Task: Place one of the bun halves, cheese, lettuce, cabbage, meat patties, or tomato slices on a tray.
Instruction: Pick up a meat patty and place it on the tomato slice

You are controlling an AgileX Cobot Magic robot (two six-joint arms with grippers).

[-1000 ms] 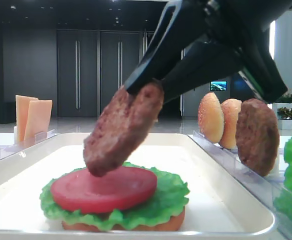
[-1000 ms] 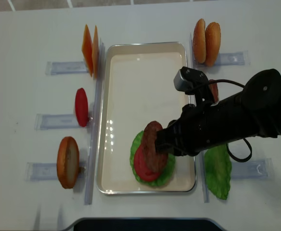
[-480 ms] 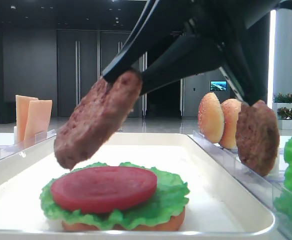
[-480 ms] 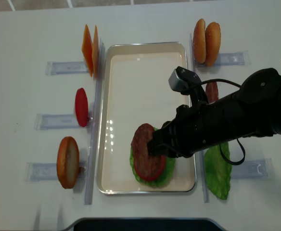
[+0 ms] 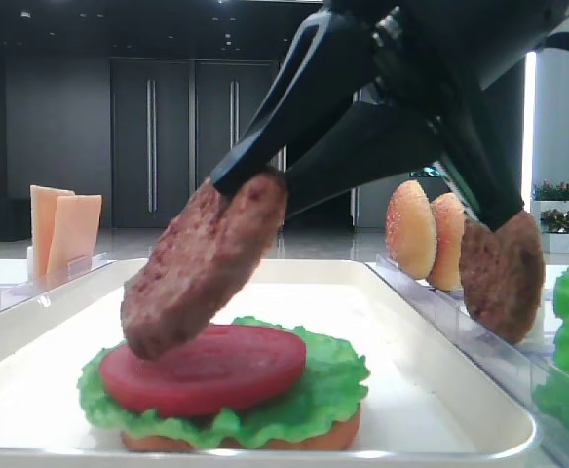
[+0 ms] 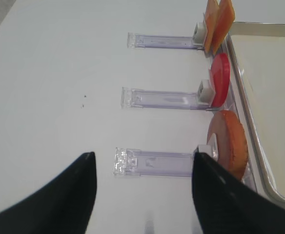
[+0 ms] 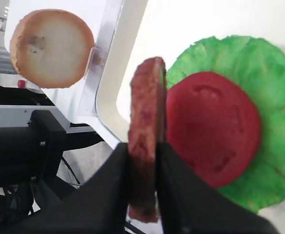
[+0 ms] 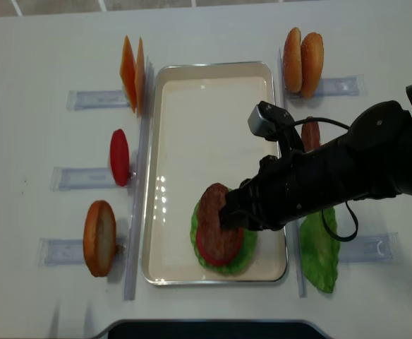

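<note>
Right gripper [image 5: 250, 180] is clamped on a meat patty [image 5: 202, 265], tilted, its low edge touching the tomato slice [image 5: 202, 368] just below, stacked on lettuce [image 5: 314, 395] in the tray [image 5: 440, 390]. Left gripper's [image 6: 142, 187] fingers sit wide apart.

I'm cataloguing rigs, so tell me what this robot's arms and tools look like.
The right arm is bulky, matte black, with a thin black cable looping beside it and a small grey camera block. Its tool has smooth black tapering fingers. The left tool's fingers are black too.
</note>
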